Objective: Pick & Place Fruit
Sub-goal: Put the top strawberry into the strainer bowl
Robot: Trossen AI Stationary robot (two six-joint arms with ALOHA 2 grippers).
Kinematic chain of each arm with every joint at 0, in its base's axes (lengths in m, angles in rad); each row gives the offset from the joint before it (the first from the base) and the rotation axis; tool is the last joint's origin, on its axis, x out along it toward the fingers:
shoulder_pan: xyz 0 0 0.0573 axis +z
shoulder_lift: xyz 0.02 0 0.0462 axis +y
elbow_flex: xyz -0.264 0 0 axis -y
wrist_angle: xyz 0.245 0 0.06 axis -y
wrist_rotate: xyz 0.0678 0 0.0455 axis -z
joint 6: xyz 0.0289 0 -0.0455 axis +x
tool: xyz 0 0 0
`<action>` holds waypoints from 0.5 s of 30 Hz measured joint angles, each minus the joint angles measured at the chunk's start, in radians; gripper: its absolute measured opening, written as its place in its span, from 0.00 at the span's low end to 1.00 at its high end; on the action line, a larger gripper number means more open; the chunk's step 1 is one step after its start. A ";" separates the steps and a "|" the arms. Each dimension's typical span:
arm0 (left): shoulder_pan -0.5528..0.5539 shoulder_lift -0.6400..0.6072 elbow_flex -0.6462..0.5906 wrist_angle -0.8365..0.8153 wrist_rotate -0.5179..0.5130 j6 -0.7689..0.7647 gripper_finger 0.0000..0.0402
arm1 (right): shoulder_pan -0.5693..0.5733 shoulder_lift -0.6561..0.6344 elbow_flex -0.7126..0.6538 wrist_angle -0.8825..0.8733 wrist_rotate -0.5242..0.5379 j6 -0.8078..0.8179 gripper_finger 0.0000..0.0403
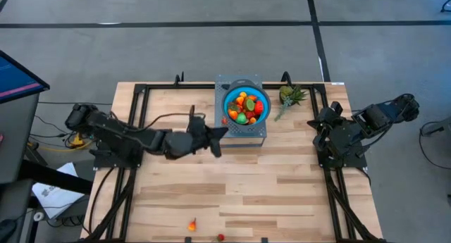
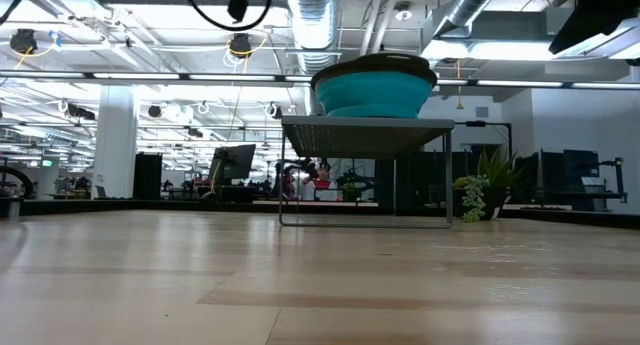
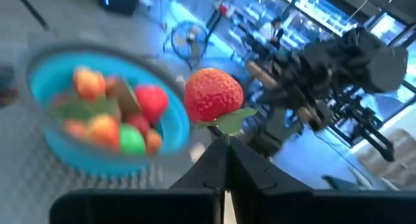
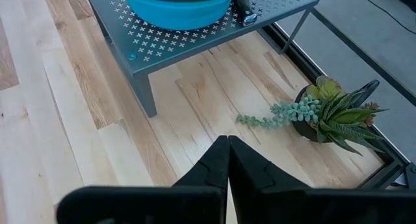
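Note:
A blue bowl (image 1: 246, 106) holding several small red, orange and green fruits (image 3: 104, 113) stands on a grey perforated stand (image 1: 243, 134) at the far middle of the table. My left gripper (image 1: 221, 130) reaches in from the table's left to just beside the bowl's left rim, shut on a red strawberry (image 3: 214, 94). My right gripper (image 4: 228, 143) waits shut and holding nothing at the table's right (image 1: 318, 122). Two loose fruits lie at the near edge: an orange one (image 1: 192, 225) and a red one (image 1: 220, 237). My left gripper pinches the strawberry by its green leaf end (image 3: 229, 123) between its two fingertips (image 3: 211, 160). The fingers come roughly level from the table's left. The strawberry stands beyond the fingertips, red body away from them, lifted clear of table and stand, beside the bowl's rim (image 3: 175, 130).
A potted succulent (image 1: 290, 96) with a trailing stem stands right of the stand, between it and my right arm. A black frame (image 1: 141, 95) runs along the table's left, far and right sides. The wide wooden middle of the table (image 1: 232, 187) lies bare.

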 joint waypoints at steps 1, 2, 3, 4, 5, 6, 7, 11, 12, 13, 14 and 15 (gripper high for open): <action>0.015 0.000 0.000 0.020 0.003 0.031 0.00 | 0.000 0.000 0.000 0.000 0.000 0.000 0.00; 0.029 0.000 0.000 0.038 0.005 0.060 0.00 | 0.000 0.000 0.000 0.000 0.000 0.000 0.00; 0.041 0.000 0.000 0.053 0.005 0.088 0.00 | 0.000 0.000 0.000 0.000 0.000 0.000 0.00; 0.054 0.000 0.000 0.066 0.005 0.113 0.00 | 0.000 0.000 0.000 0.000 0.000 0.000 0.00; 0.067 0.000 0.000 0.080 0.009 0.139 0.00 | 0.000 0.000 0.000 0.000 0.001 0.000 0.00; 0.081 0.000 0.000 0.091 0.021 0.162 0.00 | 0.000 0.000 0.000 0.000 0.002 0.000 0.00; 0.096 0.000 0.000 0.102 0.038 0.181 0.00 | 0.000 0.000 0.000 0.000 0.005 0.000 0.00; 0.171 0.005 0.000 0.145 0.151 0.248 0.00 | 0.000 0.000 0.000 0.006 0.011 0.000 0.00; 0.195 0.008 0.000 0.151 0.185 0.258 0.00 | 0.000 0.000 0.000 0.011 0.012 0.000 0.00; 0.217 0.011 0.000 0.152 0.219 0.269 0.00 | 0.000 0.000 0.000 0.012 0.014 0.000 0.00; 0.241 0.017 0.000 0.160 0.251 0.273 0.00 | 0.000 0.000 0.000 0.012 0.019 0.000 0.00; 0.262 0.021 0.000 0.166 0.281 0.275 0.00 | 0.000 0.000 0.000 0.012 0.027 0.000 0.00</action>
